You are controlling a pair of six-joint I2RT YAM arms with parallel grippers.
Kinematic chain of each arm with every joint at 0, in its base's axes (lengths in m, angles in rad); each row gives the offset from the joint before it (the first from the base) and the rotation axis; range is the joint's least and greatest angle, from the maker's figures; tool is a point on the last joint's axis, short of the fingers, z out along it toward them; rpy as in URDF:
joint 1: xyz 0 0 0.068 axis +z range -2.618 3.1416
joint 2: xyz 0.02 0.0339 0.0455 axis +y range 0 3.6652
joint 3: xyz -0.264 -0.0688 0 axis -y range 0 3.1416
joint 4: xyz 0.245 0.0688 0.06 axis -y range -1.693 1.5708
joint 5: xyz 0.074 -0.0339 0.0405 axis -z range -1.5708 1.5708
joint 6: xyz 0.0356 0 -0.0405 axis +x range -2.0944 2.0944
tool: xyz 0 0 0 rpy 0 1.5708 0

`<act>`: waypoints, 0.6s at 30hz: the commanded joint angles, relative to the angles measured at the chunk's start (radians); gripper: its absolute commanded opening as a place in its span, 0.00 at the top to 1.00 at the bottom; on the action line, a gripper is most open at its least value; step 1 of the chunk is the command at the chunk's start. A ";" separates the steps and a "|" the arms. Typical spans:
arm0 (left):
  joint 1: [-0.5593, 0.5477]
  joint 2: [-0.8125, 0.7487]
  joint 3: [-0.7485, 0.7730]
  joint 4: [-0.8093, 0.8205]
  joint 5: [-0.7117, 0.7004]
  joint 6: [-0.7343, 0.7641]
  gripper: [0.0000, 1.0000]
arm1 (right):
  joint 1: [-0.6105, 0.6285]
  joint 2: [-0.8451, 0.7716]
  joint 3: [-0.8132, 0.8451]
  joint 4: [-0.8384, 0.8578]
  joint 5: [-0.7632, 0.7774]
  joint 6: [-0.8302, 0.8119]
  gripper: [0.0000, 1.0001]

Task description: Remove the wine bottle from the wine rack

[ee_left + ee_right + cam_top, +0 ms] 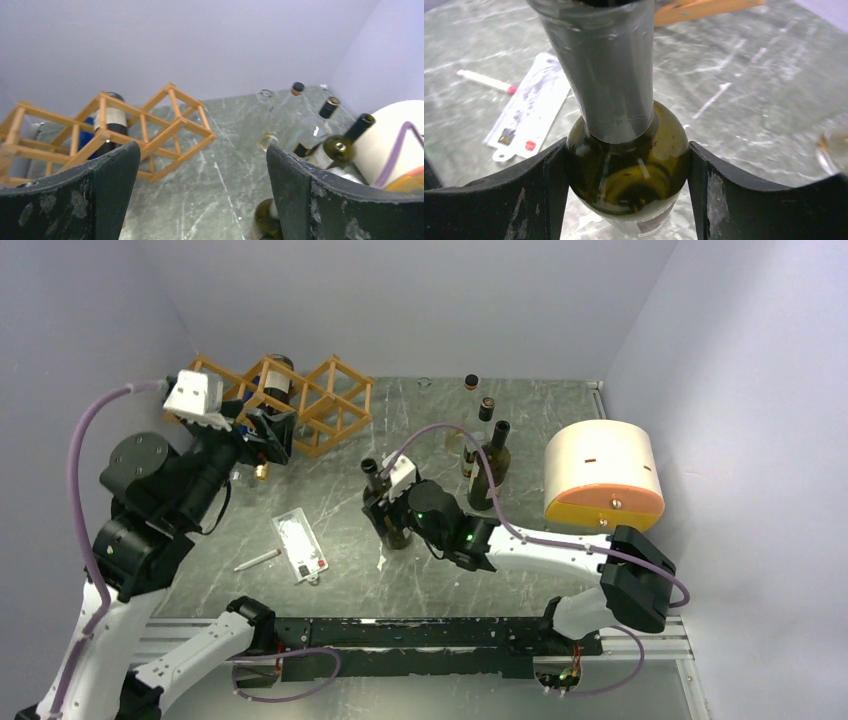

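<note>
Right gripper point(626, 170) is partly closed around a green bottle point(624, 185). Its two fingers point(524, 200) press on either side of the shoulder, just under the grey-foiled neck, which rises straight between them. From the side, this gripper point(402, 502) holds the bottle point(388, 523) upright. The base seems to rest on the desk point(340, 480), though the arm hides the contact, so I can't be sure. Beyond the bottle and to the gripper's left lie a white card point(524, 115) and a pen point(484, 81), flat on the desk and well apart from the fingers.

Left gripper point(202, 170) stands wide open and holds nothing. Its fingers point(100, 185) frame bare desk. Ahead of it and to its left sits the rack point(202, 119), with a dark bottle point(111, 120) lying in one of its cells, neck end toward the gripper. In the top view this gripper point(268, 435) hangs just in front of the rack point(330, 400), close below the cell that holds the dark bottle point(278, 380), but touching neither. Ahead of the left gripper and to its right stands a cluster of bottles point(325, 145), well apart from it. In the top view the same cluster point(490, 465) is just beyond the right gripper.
</note>
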 commanded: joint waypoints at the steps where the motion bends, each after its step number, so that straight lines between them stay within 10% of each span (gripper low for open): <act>1: -0.004 -0.113 -0.178 0.264 -0.168 0.082 0.01 | -0.029 -0.067 0.017 0.140 0.265 0.047 0.91; 18: 0.002 -0.334 -0.621 0.558 -0.330 0.202 0.03 | -0.217 0.158 0.201 0.289 0.533 -0.002 1.00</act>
